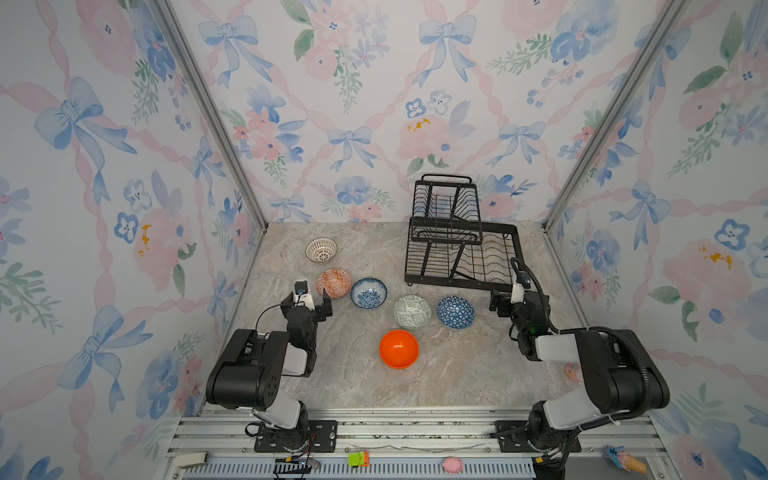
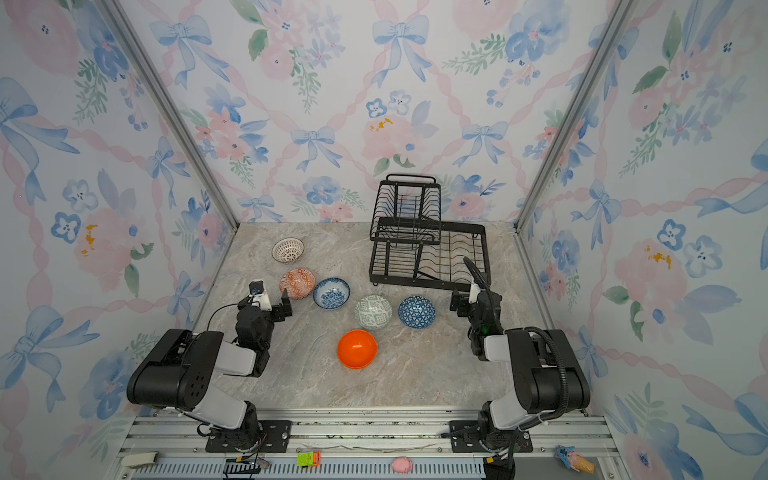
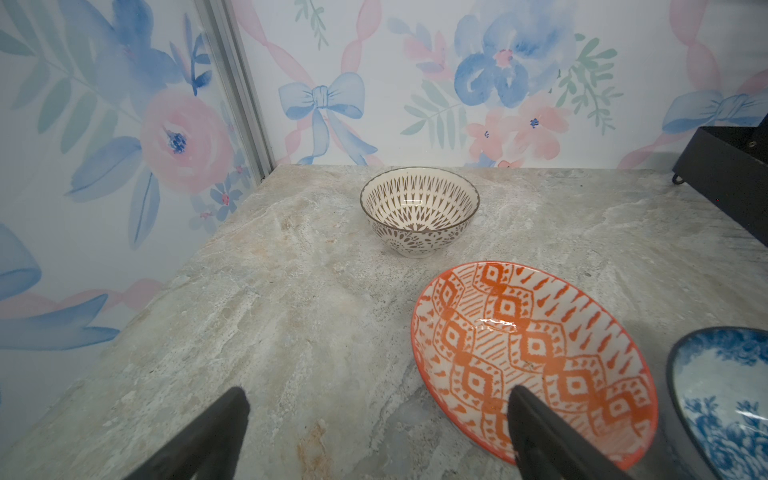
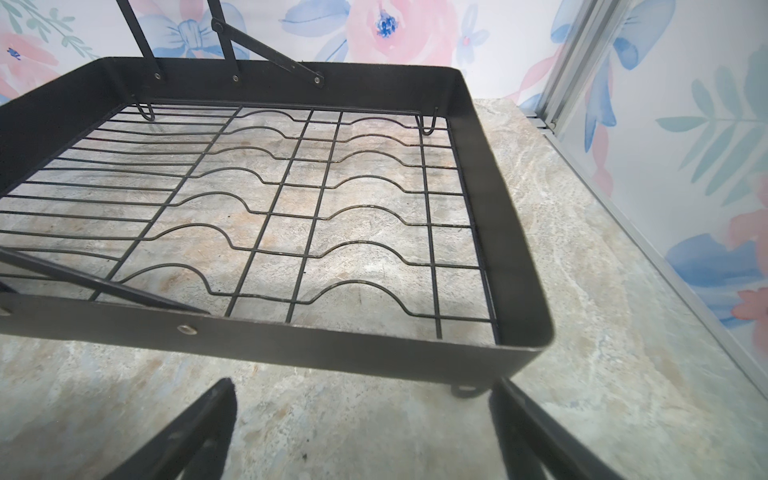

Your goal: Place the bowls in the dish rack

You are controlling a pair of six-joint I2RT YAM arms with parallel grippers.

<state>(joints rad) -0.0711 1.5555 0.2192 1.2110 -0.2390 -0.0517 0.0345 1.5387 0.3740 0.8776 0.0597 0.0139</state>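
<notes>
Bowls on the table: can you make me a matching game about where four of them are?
Things:
1. plain orange bowl
2. white lattice bowl
3. dark blue bowl
4. red-orange patterned bowl

Places:
A. right beside the open left gripper
B. farthest forward
C. farthest back
D. closest bowl to the open right gripper

Pairs: 1-B, 2-C, 3-D, 4-A

Materials and finishes
Dish rack (image 4: 316, 349): matt black metal wire. Tabletop (image 1: 345, 382) beneath it: mottled stone look. Orange bowl (image 1: 398, 349): smooth, glossy. Red-orange patterned bowl (image 3: 532, 345): shiny glaze.
</notes>
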